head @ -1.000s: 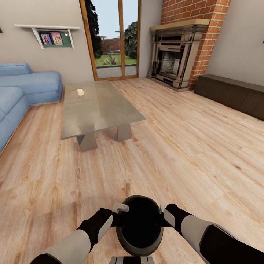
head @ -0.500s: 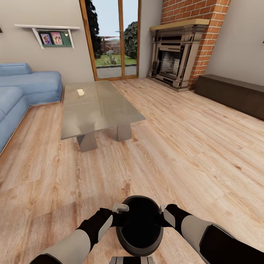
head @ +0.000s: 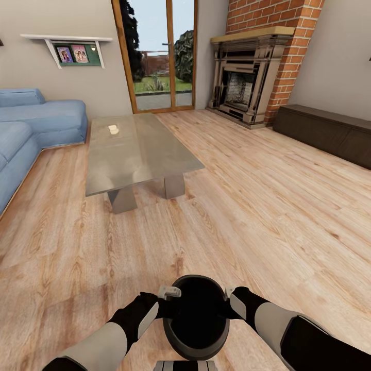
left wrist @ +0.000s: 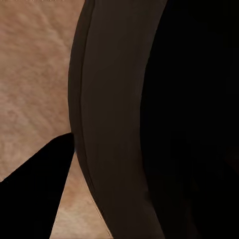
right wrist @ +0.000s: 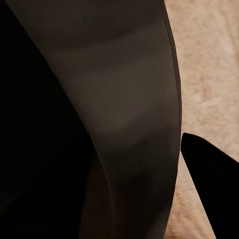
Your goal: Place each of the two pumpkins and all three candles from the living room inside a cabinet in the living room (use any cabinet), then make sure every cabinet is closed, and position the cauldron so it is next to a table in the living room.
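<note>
head view: the cauldron (head: 198,317), black and wide-mouthed, hangs low in front of the trunk above the wooden floor (head: 257,216), held between both arms; the left tool (head: 167,304) grips its rim on one side and the right tool (head: 229,304) grips the opposite side, each clamped on the cauldron's wall; the table (head: 134,149), a long low grey-beige one on a chunky base, stands well ahead and to the left, well apart from the cauldron; a small pale object (head: 113,130) lies on its far end, too small to tell what it is; the cabinet (head: 324,131), long, low and dark brown, runs along the right wall with its fronts shut; a blue sofa (head: 31,129) sits at the left, a brick fireplace (head: 252,77) and a glass door (head: 157,54) at the back.

left wrist view: the cauldron's dark rim (left wrist: 114,124) sits close up, its black inside beside it, floor beyond; a dark fingertip (left wrist: 40,194) lies against the outer wall.

right wrist view: the cauldron's rim (right wrist: 129,109) again close up; a dark fingertip (right wrist: 214,184) just outside the wall, floor behind.
</note>
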### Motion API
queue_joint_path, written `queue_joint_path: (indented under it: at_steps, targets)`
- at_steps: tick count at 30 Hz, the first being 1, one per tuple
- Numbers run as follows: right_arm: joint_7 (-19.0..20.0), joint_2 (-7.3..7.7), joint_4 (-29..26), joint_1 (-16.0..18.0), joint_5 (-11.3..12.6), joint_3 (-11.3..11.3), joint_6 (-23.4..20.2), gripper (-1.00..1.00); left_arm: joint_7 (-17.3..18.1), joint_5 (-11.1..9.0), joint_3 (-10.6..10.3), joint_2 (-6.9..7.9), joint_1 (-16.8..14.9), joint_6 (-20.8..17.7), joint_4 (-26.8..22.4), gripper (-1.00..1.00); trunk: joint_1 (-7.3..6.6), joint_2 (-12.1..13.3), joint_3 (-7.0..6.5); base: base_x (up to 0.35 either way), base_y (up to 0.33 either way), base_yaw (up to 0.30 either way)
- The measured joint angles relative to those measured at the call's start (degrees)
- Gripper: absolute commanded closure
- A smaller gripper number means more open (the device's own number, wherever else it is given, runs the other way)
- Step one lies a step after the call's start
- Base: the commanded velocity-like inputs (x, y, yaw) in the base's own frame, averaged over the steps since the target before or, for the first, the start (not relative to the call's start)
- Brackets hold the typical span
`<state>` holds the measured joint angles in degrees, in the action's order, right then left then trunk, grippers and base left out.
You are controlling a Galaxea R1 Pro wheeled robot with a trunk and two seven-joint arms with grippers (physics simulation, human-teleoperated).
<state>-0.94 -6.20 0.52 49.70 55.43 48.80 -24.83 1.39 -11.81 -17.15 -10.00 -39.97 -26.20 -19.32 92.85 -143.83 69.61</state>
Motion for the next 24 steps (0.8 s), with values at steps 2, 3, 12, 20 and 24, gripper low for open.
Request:
queue_joint_path:
  at_steps: [2, 3, 12, 20, 24]
  targets:
    - [-0.02, -0.02, 0.03, 0.00, 0.14, 0.16, 0.02, 1.00, 0.11, -0.68, 0.04, 0.00, 0.00, -0.01, -0.06, 1.00, 0.00, 0.00, 0.00, 0.000, 0.000, 0.000]
    - [-0.04, -0.03, 0.05, 0.00, 0.12, 0.11, 0.03, 1.00, 0.26, -1.37, 0.06, 0.00, 0.00, -0.01, -0.09, 1.00, -0.01, 0.00, 0.00, 0.000, 0.000, 0.000]
    - [0.05, -0.03, 0.02, 0.00, 0.06, 0.26, 0.06, 1.00, 1.70, -2.62, 0.07, 0.00, -0.01, -0.04, -0.13, 1.00, 0.00, 0.00, -0.14, 0.000, 0.000, 0.000]
    - [0.08, 0.01, 0.01, -0.01, 0.29, 0.42, 0.05, 1.00, 1.77, -2.60, 0.08, 0.00, -0.02, -0.04, -0.14, 1.00, 0.00, 0.00, -0.82, 0.000, 0.000, 0.000]
    - [0.09, 0.02, 0.02, -0.01, 0.25, 0.43, 0.03, 1.00, 1.97, -2.30, 0.11, 0.00, -0.01, -0.03, -0.14, 1.00, 0.00, 0.00, -1.18, 0.000, 0.000, 0.000]
